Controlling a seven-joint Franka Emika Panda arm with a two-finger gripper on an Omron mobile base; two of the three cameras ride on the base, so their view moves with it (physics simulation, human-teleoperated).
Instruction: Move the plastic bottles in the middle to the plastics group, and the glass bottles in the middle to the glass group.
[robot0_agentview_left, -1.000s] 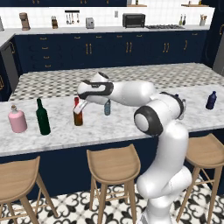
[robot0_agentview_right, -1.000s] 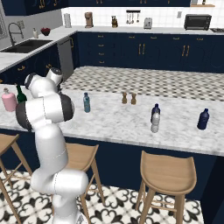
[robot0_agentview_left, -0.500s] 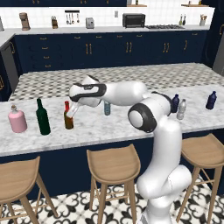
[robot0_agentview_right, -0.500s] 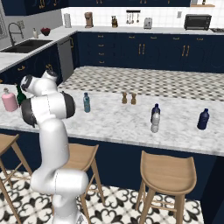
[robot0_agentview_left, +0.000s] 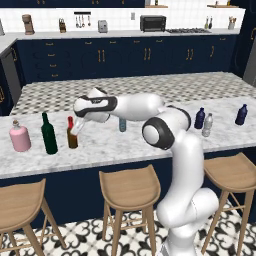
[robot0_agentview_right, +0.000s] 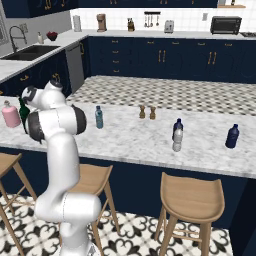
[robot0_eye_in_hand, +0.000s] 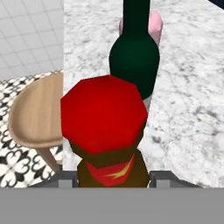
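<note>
The slim amber-brown glass bottle (robot0_agentview_left: 72, 135) with its red top (robot0_eye_in_hand: 103, 114) is upright at counter level just right of the tall dark green bottle (robot0_agentview_left: 48, 134). My gripper (robot0_agentview_left: 76, 130) is shut on its body; the hand view looks down on the cap between my fingertips (robot0_eye_in_hand: 114, 179). The squat pink bottle (robot0_agentview_left: 20, 138) stands left of the green one. The pale teal bottle (robot0_agentview_left: 122, 124) stands mid-counter behind my arm. Further right, the clear greyish bottle (robot0_agentview_left: 207, 125) sits beside a navy bottle (robot0_agentview_left: 200, 118), with another navy bottle (robot0_agentview_left: 241, 114) at the far right.
Two small brown shakers (robot0_agentview_right: 147, 112) stand at mid-counter towards the back. Wooden stools (robot0_agentview_left: 129, 187) line the counter's front edge (robot0_agentview_left: 100, 165), one right below my hand (robot0_eye_in_hand: 35, 116). In the right base view my arm covers part of the green bottle (robot0_agentview_right: 22, 111).
My arm swung left along the counter with the amber bottle, from near the teal bottle to a spot beside the green bottle. The other bottles have not moved.
</note>
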